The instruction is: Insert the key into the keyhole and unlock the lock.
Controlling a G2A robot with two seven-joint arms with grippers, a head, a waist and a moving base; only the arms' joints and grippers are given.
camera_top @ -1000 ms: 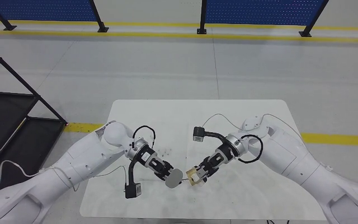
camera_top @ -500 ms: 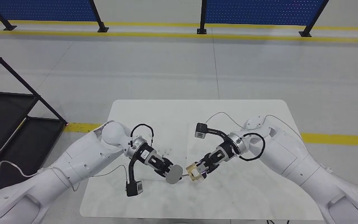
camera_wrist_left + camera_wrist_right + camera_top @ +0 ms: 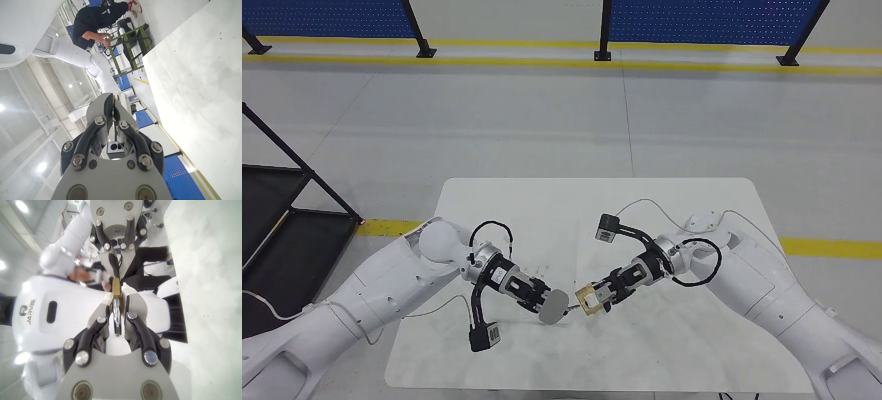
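We've got the right gripper (image 3: pixel 117 300) clamped on the lock (image 3: pixel 115 288), pads pressed against both flat sides of the brass body. The chrome shackle (image 3: pixel 117 317) runs back between the fingers toward the wrist. Straight ahead of those fingertips comes the left gripper (image 3: pixel 115 265), nose to nose with it and right up at the lock's far end.

Over at the left wrist, we see the pads (image 3: pixel 107 108) pinched almost together. Only a thin brass sliver of the lock (image 3: pixel 113 97) peeks out between them. Whether the key has entered the keyhole, we cannot tell; the fingertips cover the meeting point.

From above, both tools meet in the air over the white table (image 3: pixel 662 210), with the lock just beyond the left gripper's tip. Beneath them the tabletop is plain white with a few small dark specks.

Beyond the table we have pale grey floor (image 3: pixel 542 120) crossed by yellow lines (image 3: pixel 832 247). Blue panels (image 3: pixel 702 20) stand along the far side, and a black rack (image 3: pixel 282 230) sits off behind the left arm. A green cart (image 3: pixel 132 43) shows past the table's corner.
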